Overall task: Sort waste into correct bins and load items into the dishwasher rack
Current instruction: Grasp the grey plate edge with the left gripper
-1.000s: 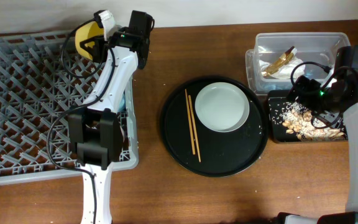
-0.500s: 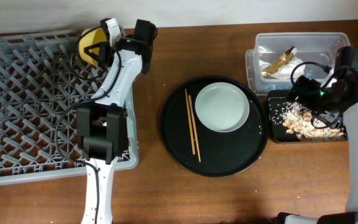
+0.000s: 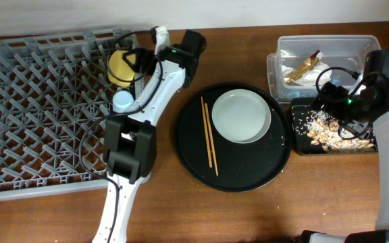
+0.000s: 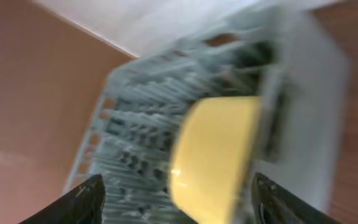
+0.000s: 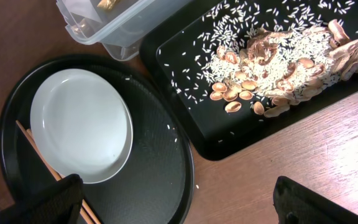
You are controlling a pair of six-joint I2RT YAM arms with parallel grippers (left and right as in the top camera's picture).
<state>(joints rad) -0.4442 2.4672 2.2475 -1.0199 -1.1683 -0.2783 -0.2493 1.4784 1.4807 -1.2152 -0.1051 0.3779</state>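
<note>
The left tool (image 4: 178,186) hangs over the far right part of the rack (image 3: 39,101), its fingers spread wide. The yellow bowl (image 3: 121,65) lies among the pegs just inside the rack's right wall, ahead of the gap and touching neither finger, though the wrist view is blurred. A light-blue cup (image 3: 121,101) sits in the rack just nearer, beside the arm.

The right tool (image 5: 176,186) hovers with its fingers apart and nothing between them, above the shallow black tray (image 5: 185,112) that holds the food scraps (image 5: 272,68). The clear tub (image 3: 356,47) behind it holds the wrapper (image 3: 302,66).

On the surface (image 3: 282,216), the round tray (image 3: 248,172) carries the plate (image 3: 241,116) with the chopsticks (image 3: 209,135) just beside it.
</note>
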